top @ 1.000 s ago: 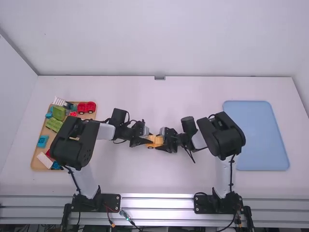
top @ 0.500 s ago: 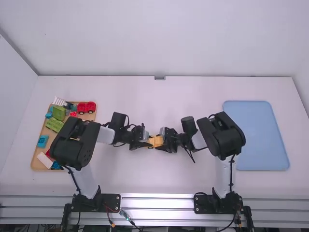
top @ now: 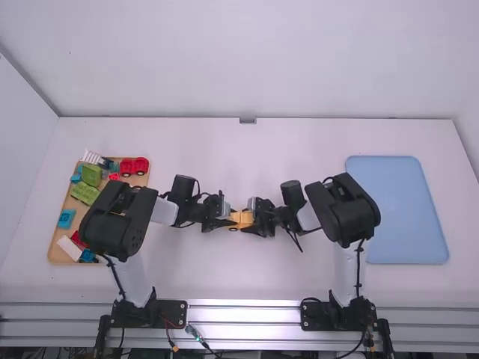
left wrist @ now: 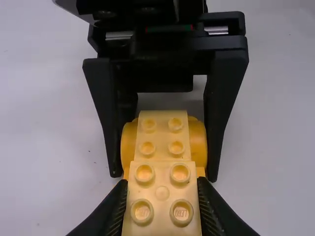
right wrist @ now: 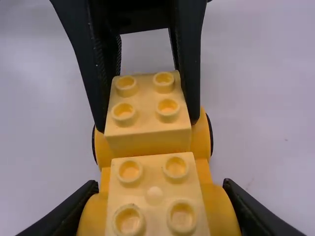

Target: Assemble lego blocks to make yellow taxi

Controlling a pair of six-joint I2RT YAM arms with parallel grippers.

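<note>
The left gripper (right wrist: 147, 124) has shifted slightly, pinching a yellow block (right wrist: 143, 102); the right gripper (left wrist: 164, 177) clamps the wheeled base (right wrist: 201, 140). Seating that block seems nearly done.

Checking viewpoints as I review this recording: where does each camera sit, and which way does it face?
High view: fixed above and behind the arms, looking forward and down onto the table; both arms show.
Left wrist view: left wrist, facing the yellow block car and right gripper; own fingers at bottom edge.
Right wrist view: right wrist, facing the left gripper; own fingers at bottom edge.
Shared: both wrist views show the car, from opposite ends.
</note>
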